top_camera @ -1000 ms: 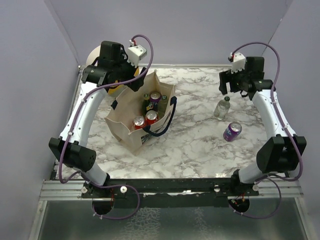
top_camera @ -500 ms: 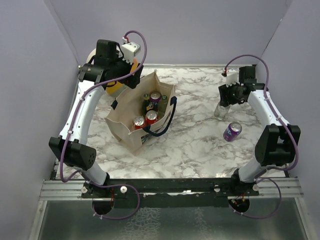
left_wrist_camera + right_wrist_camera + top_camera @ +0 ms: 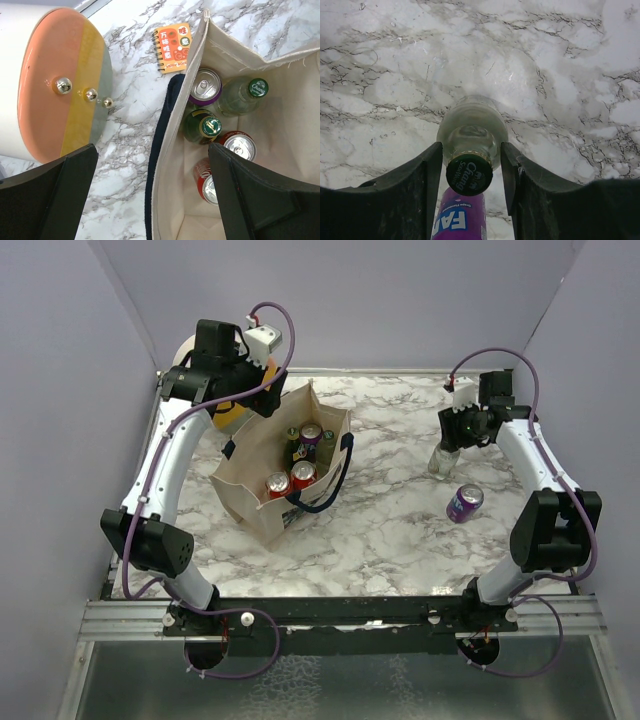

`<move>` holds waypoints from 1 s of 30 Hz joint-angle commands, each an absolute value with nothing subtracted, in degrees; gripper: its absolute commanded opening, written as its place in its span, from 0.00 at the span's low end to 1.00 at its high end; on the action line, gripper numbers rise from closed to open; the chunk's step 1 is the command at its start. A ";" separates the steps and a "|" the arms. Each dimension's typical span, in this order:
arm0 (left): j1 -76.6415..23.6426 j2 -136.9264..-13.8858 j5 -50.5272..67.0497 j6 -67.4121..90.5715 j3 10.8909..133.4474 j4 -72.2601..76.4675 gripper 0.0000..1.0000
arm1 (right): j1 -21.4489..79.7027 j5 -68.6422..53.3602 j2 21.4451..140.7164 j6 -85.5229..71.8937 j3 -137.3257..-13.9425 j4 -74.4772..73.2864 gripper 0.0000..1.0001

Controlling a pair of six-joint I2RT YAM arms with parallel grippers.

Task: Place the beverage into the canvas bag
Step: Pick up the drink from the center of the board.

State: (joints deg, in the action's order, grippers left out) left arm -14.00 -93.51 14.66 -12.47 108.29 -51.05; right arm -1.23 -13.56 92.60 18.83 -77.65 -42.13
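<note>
The beverage, a clear glass bottle [image 3: 470,131] with a dark cap, stands upright on the marble table [image 3: 380,520] at the right [image 3: 444,456]. My right gripper [image 3: 471,165] reaches down over it, its two fingers pressed against the bottle's shoulder on both sides [image 3: 456,436]. The canvas bag [image 3: 248,492] stands open at the left with red cans, a purple can and green bottles inside [image 3: 220,125]. My left gripper [image 3: 152,197] hangs wide open above the bag's back left rim [image 3: 258,402], holding nothing.
A purple can [image 3: 465,503] lies on its side just in front of the bottle [image 3: 460,220]. A cream-and-orange drum [image 3: 50,85] lies behind the bag at the far left. A small orange notebook [image 3: 172,47] lies between drum and bag.
My right gripper came down over the bottle and its jaws narrowed onto it. The left arm shifted slightly back and left over the bag's rim.
</note>
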 commanded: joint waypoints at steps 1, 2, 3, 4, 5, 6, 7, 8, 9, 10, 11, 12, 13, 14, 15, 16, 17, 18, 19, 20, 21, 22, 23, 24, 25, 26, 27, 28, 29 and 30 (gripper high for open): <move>-14.06 -93.95 13.51 -12.01 109.22 -49.92 0.95 | -1.58 -14.99 90.86 19.51 -77.86 -42.75 0.50; -14.06 -93.98 13.59 -12.05 109.06 -49.94 0.95 | -1.58 -15.13 90.66 19.43 -77.71 -42.61 0.51; -14.06 -93.89 13.62 -12.03 108.87 -49.94 0.95 | -1.58 -15.33 90.58 19.40 -77.72 -42.53 0.53; -14.06 -93.87 13.67 -12.04 108.75 -49.97 0.95 | -1.58 -15.37 90.61 19.28 -77.82 -42.49 0.55; -14.06 -93.86 13.71 -12.13 108.65 -49.96 0.95 | -1.58 -15.38 90.61 19.17 -77.86 -42.38 0.56; -14.06 -93.75 13.71 -12.14 108.55 -49.93 0.95 | -1.58 -15.38 90.65 19.16 -78.10 -42.37 0.56; -14.05 -93.70 13.63 -12.20 108.55 -49.94 0.95 | -1.58 -15.45 90.58 19.07 -78.34 -42.34 0.57; -14.06 -93.59 13.50 -12.25 108.47 -49.88 0.95 | -1.58 -15.53 90.53 19.06 -78.65 -42.27 0.57; -14.06 -93.60 13.51 -12.28 108.35 -49.84 0.95 | -1.58 -15.55 90.48 19.04 -79.00 -42.42 0.57; -14.06 -93.57 13.53 -12.30 108.32 -49.86 0.95 | -1.58 -15.56 90.48 19.02 -79.09 -42.45 0.57; -14.06 -93.52 13.51 -12.30 108.29 -49.84 0.95 | -1.58 -15.37 90.52 19.07 -79.06 -42.53 0.56; -14.05 -93.45 13.57 -12.30 108.26 -49.83 0.95 | -1.57 -14.99 90.48 19.07 -78.95 -42.48 0.55; -14.01 -93.43 13.62 -12.37 108.26 -49.87 0.95 | -1.58 -14.73 90.33 19.05 -78.90 -42.39 0.54; -14.06 -93.43 13.69 -12.32 108.28 -49.84 0.95 | -1.58 -14.61 90.22 19.06 -78.85 -42.37 0.53; -14.06 -93.36 13.71 -12.36 108.27 -49.78 0.95 | -1.58 -14.55 90.12 19.07 -78.82 -42.28 0.52; -14.02 -93.40 13.71 -12.31 108.24 -49.75 0.95 | -1.58 -14.51 90.05 19.03 -78.87 -42.21 0.51; -13.99 -93.45 13.78 -12.37 108.20 -49.81 0.95 | -1.58 -14.36 89.94 19.02 -78.76 -42.27 0.49; -14.05 -93.36 13.80 -12.38 108.13 -49.75 0.95 | -1.58 -14.14 89.73 19.00 -78.76 -42.15 0.48; -14.06 -93.36 13.81 -12.42 108.04 -49.75 0.95 | -1.58 -14.01 89.74 19.06 -78.73 -42.09 0.48; -14.06 -93.30 13.79 -12.39 107.90 -49.75 0.95 | -1.58 -13.79 89.73 19.03 -78.67 -42.04 0.47; -14.06 -93.27 13.80 -12.49 107.81 -49.75 0.95 | -1.58 -13.66 89.70 18.98 -78.61 -41.97 0.46; -14.06 -93.27 13.64 -12.62 107.75 -49.77 0.95 | -1.58 -13.51 89.66 18.93 -78.62 -41.84 0.45; -14.06 -93.30 13.52 -12.70 107.67 -49.75 0.95 | -1.58 -13.34 89.58 18.98 -78.66 -41.75 0.42; -14.06 -93.24 13.31 -12.77 107.62 -49.77 0.95 | -1.58 -13.17 89.52 18.95 -78.69 -41.68 0.40; -14.06 -93.17 13.09 -12.81 107.52 -49.67 0.95 | -1.58 -13.04 89.51 18.98 -78.69 -41.60 0.37; -14.06 -93.04 12.90 -12.91 107.43 -49.68 0.95 | -1.58 -12.95 89.48 18.98 -78.71 -41.59 0.33; -14.06 -92.95 12.61 -13.04 107.34 -49.61 0.95 | -1.58 -12.80 89.33 19.06 -78.71 -41.51 0.29; -14.06 -92.91 12.29 -13.09 107.25 -49.62 0.95 | -1.58 -12.69 89.19 19.07 -78.67 -41.40 0.25; -14.06 -92.79 11.84 -13.22 107.23 -49.59 0.96 | -1.58 -12.70 89.06 19.11 -78.78 -41.40 0.20; -14.02 -92.69 11.52 -13.39 107.11 -49.58 0.96 | -1.58 -12.90 88.84 19.33 -78.95 -41.37 0.14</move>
State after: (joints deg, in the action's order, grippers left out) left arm -14.00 -93.89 13.98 -12.64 107.48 -50.63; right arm -1.23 -13.65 91.07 18.96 -77.65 -42.09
